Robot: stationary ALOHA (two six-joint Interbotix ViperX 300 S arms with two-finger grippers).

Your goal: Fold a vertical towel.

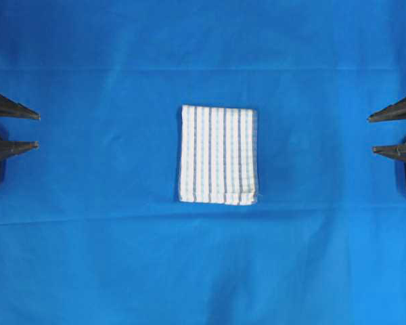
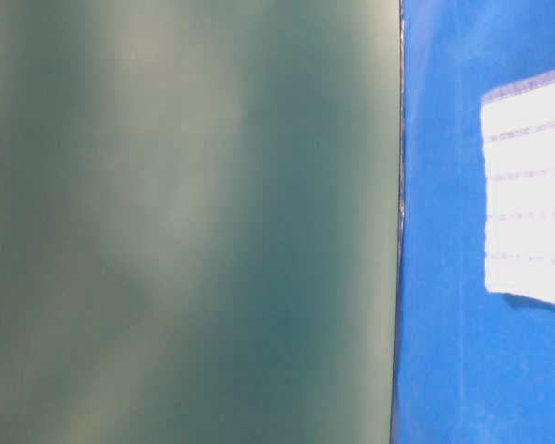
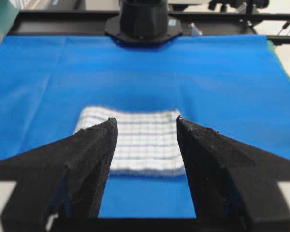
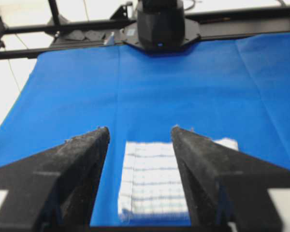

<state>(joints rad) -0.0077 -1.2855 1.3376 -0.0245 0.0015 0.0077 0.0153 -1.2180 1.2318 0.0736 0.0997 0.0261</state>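
Note:
The towel (image 1: pixel 217 155), white with thin blue lengthwise stripes, lies folded into a compact upright rectangle at the middle of the blue tablecloth (image 1: pixel 95 257). It also shows in the table-level view (image 2: pixel 529 213), in the left wrist view (image 3: pixel 135 137) and in the right wrist view (image 4: pixel 152 181). My left gripper (image 1: pixel 36 129) is open and empty at the left edge, well clear of the towel. My right gripper (image 1: pixel 371 133) is open and empty at the right edge, also far from it. In each wrist view the jaws stand apart with the towel seen beyond them.
The blue tablecloth covers the whole work surface. The opposite arm's black base stands at the far edge in the left wrist view (image 3: pixel 144 21) and in the right wrist view (image 4: pixel 160 24). A blurred green surface (image 2: pixel 185 222) fills most of the table-level view.

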